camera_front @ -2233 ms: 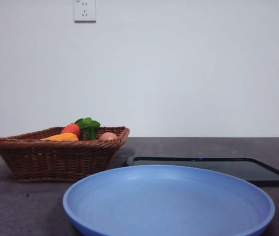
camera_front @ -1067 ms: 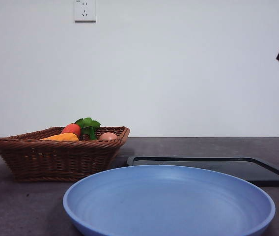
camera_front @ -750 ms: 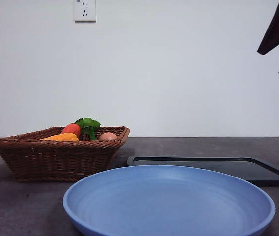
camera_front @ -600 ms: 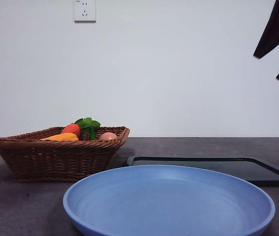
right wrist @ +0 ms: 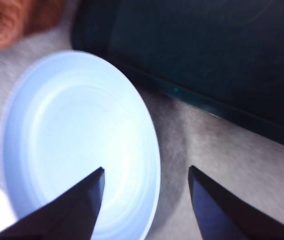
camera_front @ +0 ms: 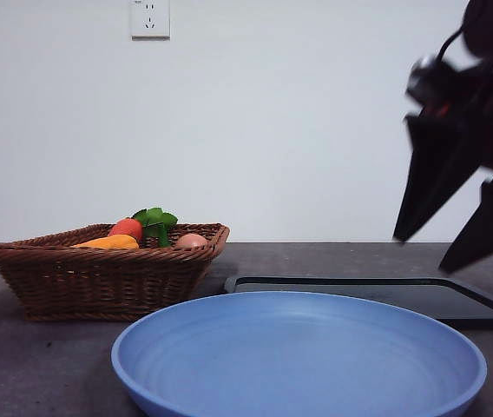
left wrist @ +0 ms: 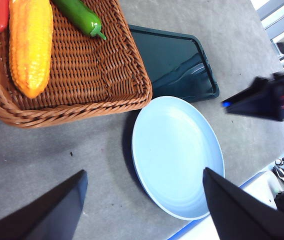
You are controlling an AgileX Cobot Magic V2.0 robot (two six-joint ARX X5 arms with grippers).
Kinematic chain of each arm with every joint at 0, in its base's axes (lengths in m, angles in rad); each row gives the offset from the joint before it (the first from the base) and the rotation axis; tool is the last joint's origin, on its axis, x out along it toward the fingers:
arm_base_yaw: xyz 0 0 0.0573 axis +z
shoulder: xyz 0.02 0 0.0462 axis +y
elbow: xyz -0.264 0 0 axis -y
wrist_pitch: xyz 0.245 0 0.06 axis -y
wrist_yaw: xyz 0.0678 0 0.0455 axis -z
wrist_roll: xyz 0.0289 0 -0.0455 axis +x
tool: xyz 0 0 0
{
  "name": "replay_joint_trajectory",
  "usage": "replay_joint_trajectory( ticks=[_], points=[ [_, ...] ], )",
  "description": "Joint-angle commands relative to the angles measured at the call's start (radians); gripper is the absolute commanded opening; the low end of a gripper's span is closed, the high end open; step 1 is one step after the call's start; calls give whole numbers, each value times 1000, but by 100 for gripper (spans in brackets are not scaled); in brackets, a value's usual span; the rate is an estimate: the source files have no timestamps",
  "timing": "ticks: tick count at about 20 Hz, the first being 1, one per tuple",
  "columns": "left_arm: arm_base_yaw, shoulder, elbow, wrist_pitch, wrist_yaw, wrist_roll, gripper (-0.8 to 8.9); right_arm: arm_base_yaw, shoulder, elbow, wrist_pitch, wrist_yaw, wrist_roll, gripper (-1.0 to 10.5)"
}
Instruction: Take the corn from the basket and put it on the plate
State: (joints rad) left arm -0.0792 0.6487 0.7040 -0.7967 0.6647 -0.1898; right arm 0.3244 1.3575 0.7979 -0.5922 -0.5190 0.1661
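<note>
**Corn in the basket, plate bare, right gripper over the tray side**

Nearest the front camera sits the plate (camera_front: 299,352) — light blue, shallow, with nothing on it. Its rim lies just beside the basket (camera_front: 99,278) in the left wrist view, a narrow strip of grey table (camera_front: 38,373) between them.

Behind the plate lies the black tray (camera_front: 455,304), flat on the table, one corner close to the basket's end. Above the tray's side, high on the right of the front view, hangs the right gripper (camera_front: 459,226), big and dark, its two jaws spread well apart with nothing between them. Its wrist camera looks down on the plate's rim and the tray's edge (that picture is blurred).

Further back and to the left, the basket holds the corn (left wrist: 30,42), lying lengthwise on the woven floor along one sloping side. A red-orange carrot (camera_front: 126,228) touches it on one flank — its green leaves (camera_front: 155,222) rise above the rim. A green pepper (left wrist: 79,17) lies apart from the corn, and a small tan ball (camera_front: 191,241) shows over the rim.

The left gripper (left wrist: 144,210) waits high over the table, jaws wide and empty.
</note>
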Motion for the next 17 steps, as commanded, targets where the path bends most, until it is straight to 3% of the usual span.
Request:
replay_joint_trajectory(
  ticks=[1,5,12,17],
  points=[
    [-3,5,20,8,8,13,378,21,76,18,32,3,9,264],
    [-3,5,21,8,8,13,378,55,169,18,63,3,5,260],
    [-3,5,21,10,8,13,378,87,225,18,85,3,-14,10],
    [-3,23,21,28,3,13,376,87,222,18,82,3,-17,1]
  ],
)
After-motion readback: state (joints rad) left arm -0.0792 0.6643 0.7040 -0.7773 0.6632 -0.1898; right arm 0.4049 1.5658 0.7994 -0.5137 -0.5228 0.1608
